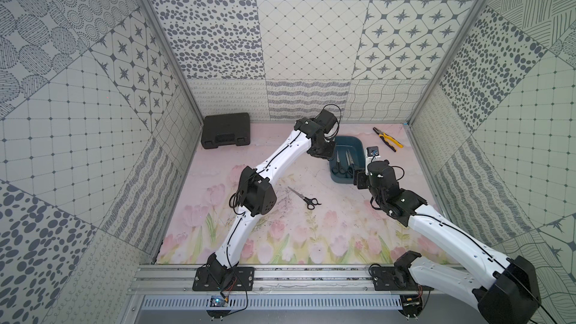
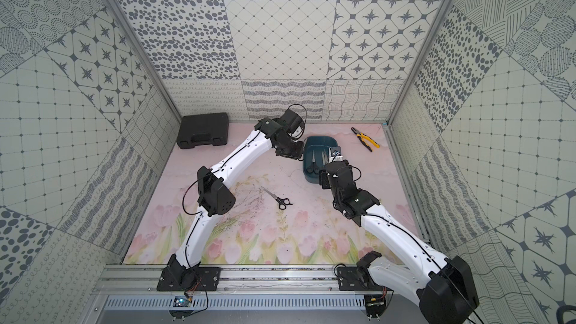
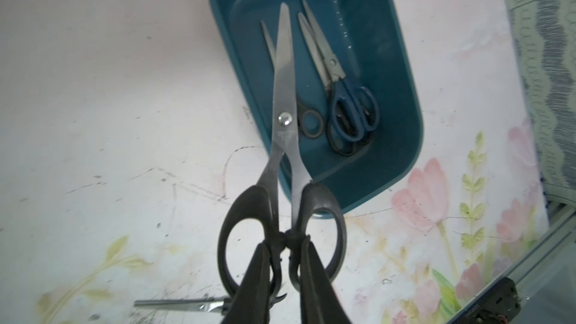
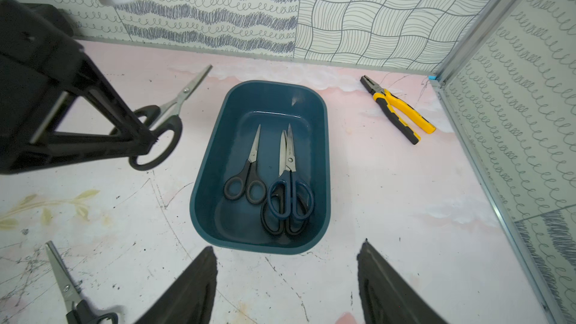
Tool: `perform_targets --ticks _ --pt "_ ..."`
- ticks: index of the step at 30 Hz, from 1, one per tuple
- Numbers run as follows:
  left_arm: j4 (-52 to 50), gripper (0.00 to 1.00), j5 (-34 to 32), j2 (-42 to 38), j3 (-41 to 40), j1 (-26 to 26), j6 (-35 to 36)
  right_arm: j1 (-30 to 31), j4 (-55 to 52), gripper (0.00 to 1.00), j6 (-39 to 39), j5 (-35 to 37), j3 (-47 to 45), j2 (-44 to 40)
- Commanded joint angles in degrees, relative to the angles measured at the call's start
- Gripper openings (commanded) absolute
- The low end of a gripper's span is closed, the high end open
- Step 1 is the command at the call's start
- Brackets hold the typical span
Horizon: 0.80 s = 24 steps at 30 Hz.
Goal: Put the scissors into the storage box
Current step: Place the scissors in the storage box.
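Note:
The dark teal storage box (image 1: 349, 143) (image 2: 321, 143) stands at the back right of the mat. On its floor lie a black-handled pair of scissors (image 4: 246, 179) and a dark-blue-handled pair (image 4: 290, 188) resting on another black pair (image 4: 274, 225). My left gripper (image 3: 284, 243) is shut on the handles of a large black-handled pair (image 3: 283, 95) (image 4: 162, 120), held in the air at the box's left side with the blades pointing over the box. A smaller black-handled pair (image 1: 305, 197) (image 2: 278, 198) lies on the mat in the middle. My right gripper (image 4: 288, 246) stands open and empty just before the box's near end.
Yellow-and-black pliers (image 1: 388, 139) (image 4: 399, 110) lie on the mat right of the box, near the right wall. A black hard case (image 1: 226, 130) sits in the back left corner. Patterned walls close in the mat on three sides.

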Motion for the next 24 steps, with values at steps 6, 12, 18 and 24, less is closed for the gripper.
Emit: perform_targets --ticks 6,12,18,24 --pt "20.3 0.0 8.1 11.2 3.7 -3.6 -14.3 -0.5 0.8 0.73 1.9 0.9 -1.4 -1.8" --pt "21.3 0.08 6.8 13.3 3.1 -3.5 -15.6 -0.6 0.5 0.74 -0.2 -1.8 -0.9 -1.8" --pt "23.4 0.53 6.8 9.8 0.6 -3.5 -15.7 -4.5 -5.4 0.76 1.0 -14.2 2.5 -0.3" --pt "23.1 0.57 -0.2 -2.7 -6.5 -2.3 -14.1 -8.1 -9.1 0.76 2.5 -24.5 5.7 -2.2"
